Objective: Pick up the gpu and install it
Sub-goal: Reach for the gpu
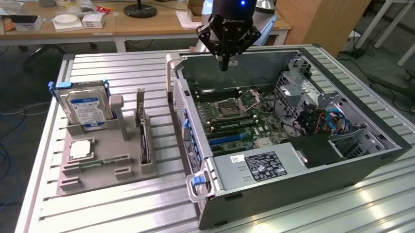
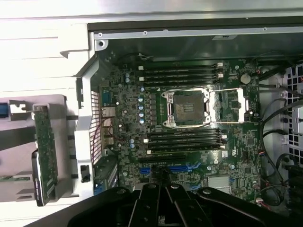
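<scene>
The gpu [image 1: 144, 141] is a thin dark green card with a silvery end bracket. It stands on edge in the grey holder [image 1: 104, 180] on the exterior view's left, beside the open computer case [image 1: 337, 167]. In the wrist view the gpu [image 2: 46, 153] shows edge-on, outside the case wall. My gripper [image 1: 224, 65] hangs over the far end of the case, well apart from the gpu. Its black fingers [image 2: 150, 201] are pressed together, shut, with nothing between them. The motherboard [image 2: 128, 123] lies below them.
The holder also carries an upright hard drive [image 1: 87, 108], a CPU chip [image 1: 81, 149] and a RAM stick [image 1: 97, 163]. Inside the case are the CPU socket [image 1: 234, 103], blue card slots [image 2: 182, 168], a power supply [image 1: 256, 167] and bundled cables [image 1: 324, 119].
</scene>
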